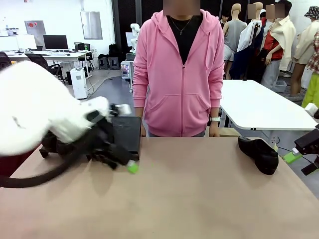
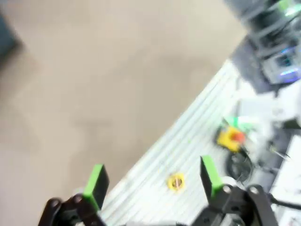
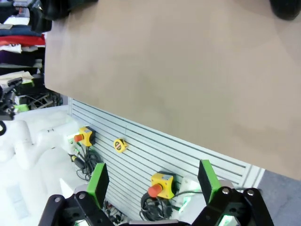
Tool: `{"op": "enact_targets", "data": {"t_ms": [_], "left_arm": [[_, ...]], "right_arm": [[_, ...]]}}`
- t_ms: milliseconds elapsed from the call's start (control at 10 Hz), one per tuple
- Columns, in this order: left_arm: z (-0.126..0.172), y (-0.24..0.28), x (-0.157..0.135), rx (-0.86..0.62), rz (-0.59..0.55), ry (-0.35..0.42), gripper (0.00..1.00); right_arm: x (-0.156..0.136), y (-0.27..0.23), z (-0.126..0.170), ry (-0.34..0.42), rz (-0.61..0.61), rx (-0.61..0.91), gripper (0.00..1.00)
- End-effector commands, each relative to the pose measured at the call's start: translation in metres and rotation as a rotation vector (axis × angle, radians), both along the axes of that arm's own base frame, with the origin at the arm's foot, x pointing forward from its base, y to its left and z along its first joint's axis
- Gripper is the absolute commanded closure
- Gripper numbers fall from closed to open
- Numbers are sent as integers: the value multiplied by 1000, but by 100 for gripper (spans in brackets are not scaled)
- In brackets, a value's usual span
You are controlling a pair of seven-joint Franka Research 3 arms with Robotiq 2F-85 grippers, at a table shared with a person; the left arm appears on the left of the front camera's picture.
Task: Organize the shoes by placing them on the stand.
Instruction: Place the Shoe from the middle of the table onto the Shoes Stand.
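One black glossy shoe [image 1: 259, 154] lies on its own at the right of the tan table, and its edge shows as a dark shape [image 3: 287, 7] in the top corner of the right wrist view. The black stand [image 1: 127, 132] sits at the far left, mostly hidden behind my blurred left arm. My left gripper [image 1: 128, 164] hangs well above the table just in front of the stand. It is open with nothing between its green pads [image 2: 96, 181]. My right gripper [image 1: 299, 158] is at the table's right edge beside the shoe, open and empty [image 3: 154, 181].
A person in a pink hoodie [image 1: 179, 74] stands at the far side, hands at the table's edge. A slatted white panel [image 3: 141, 155] with yellow emergency-stop boxes [image 3: 160, 183] runs below the near table edge. Dark shapes [image 1: 50, 144] by the stand are too hidden to identify.
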State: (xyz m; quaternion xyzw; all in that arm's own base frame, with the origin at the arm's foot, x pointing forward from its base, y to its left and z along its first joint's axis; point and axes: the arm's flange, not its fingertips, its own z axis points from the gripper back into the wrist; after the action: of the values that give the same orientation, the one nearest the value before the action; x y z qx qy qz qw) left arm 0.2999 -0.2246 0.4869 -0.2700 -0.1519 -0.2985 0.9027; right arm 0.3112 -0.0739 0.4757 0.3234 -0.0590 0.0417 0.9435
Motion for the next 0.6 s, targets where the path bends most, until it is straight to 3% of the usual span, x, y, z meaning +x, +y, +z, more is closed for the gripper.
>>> {"op": "enact_targets", "data": {"t_ms": [0, 100, 400, 500], "left_arm": [[11, 85, 17, 64, 85, 137, 0], [6, 104, 15, 83, 217, 199, 0], [-10, 107, 15, 92, 287, 233, 0], [-2, 132, 19, 89, 251, 222, 0]], "right_arm": [[1, 0, 5, 7, -8, 6, 0], [1, 0, 5, 7, -8, 6, 0], [1, 0, 5, 7, -8, 6, 0], [1, 0, 5, 7, -8, 6, 0]]}}
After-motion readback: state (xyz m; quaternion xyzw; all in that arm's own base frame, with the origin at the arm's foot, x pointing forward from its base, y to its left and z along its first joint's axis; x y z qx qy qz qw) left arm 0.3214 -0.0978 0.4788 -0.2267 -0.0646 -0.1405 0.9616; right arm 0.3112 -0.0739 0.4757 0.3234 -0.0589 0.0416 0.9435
